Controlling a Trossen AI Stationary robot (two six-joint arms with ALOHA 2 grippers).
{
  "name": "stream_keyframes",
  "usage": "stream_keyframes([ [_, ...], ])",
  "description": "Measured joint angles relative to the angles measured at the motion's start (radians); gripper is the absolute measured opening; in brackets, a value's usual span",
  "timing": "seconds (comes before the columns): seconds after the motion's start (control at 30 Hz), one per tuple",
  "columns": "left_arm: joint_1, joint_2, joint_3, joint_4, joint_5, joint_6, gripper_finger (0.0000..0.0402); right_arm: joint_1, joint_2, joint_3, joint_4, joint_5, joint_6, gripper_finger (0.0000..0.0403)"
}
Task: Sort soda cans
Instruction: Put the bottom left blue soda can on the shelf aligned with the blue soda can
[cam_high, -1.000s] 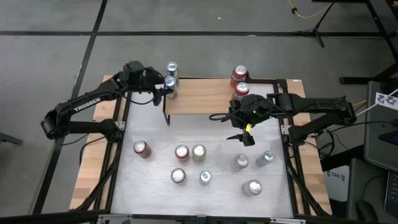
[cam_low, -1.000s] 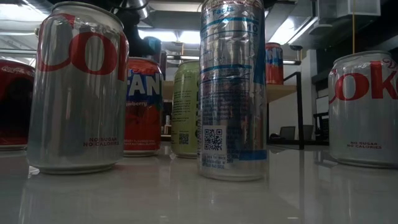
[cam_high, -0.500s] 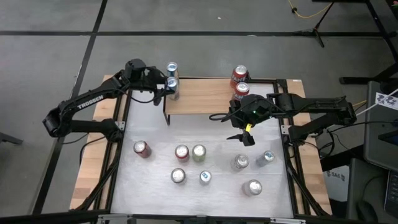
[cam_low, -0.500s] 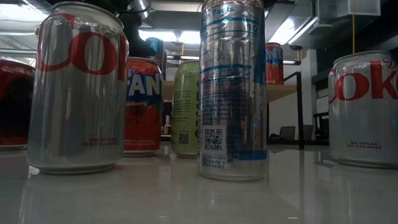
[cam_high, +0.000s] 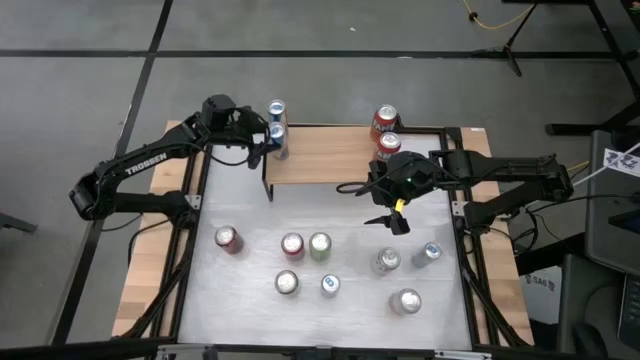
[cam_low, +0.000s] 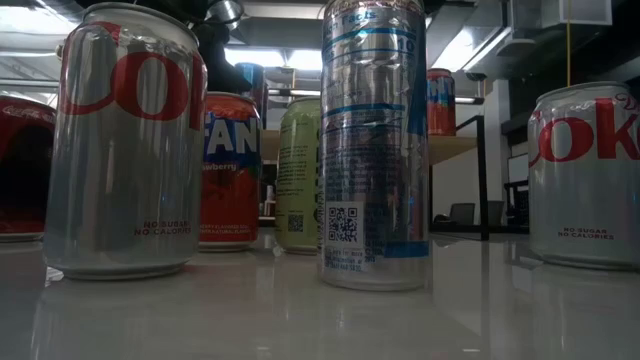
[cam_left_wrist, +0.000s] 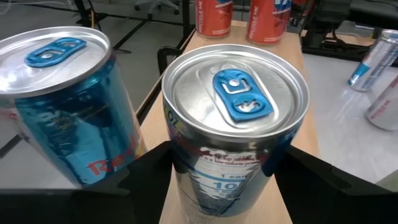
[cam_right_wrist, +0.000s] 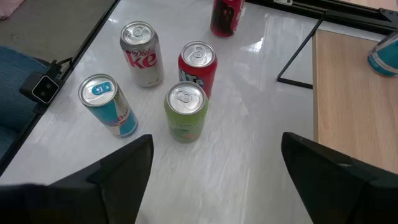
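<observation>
My left claw (cam_left_wrist: 227, 163) straddles the blue-tabbed can (cam_left_wrist: 235, 124) on the wooden shelf (cam_high: 325, 155), fingers loosening; I'd back straight off, sparing the neighbouring can (cam_left_wrist: 62, 106); right claw (cam_high: 393, 219) hangs open

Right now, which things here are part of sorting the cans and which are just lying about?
Part of the job:
- two blue cans on the wooden shelf, left gripper beside them
- two red cans on the shelf's other end
- eight cans on the white table
- right gripper, open above the table

Just about:
- yellow cable on the floor
</observation>
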Motion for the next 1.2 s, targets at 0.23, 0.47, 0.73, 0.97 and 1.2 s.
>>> stream_keyframes([
  [0.23, 0.001, 0.000, 0.000, 0.000, -0.080, -0.072, 0.0254, 0.000, 0.000, 0.000, 0.000, 0.000, 0.000, 0.0344],
  [0.47, 0.001, 0.003, -0.005, -0.016, -0.077, -0.071, 0.0271, 0.000, 0.000, 0.000, 0.000, 0.000, 0.000, 0.0344],
  [0.73, 0.001, 0.002, -0.004, -0.018, -0.132, -0.109, 0.0305, 0.000, 0.000, 0.000, 0.000, 0.000, 0.000, 0.0344],
  [0.97, -0.003, -0.026, -0.003, -0.015, -0.098, -0.117, 0.0309, 0.000, 0.000, 0.000, 0.000, 0.000, 0.000, 0.0344],
  [1.2, -0.028, -0.089, -0.003, -0.016, -0.101, -0.127, 0.0307, 0.000, 0.000, 0.000, 0.000, 0.000, 0.000, 0.0344],
])
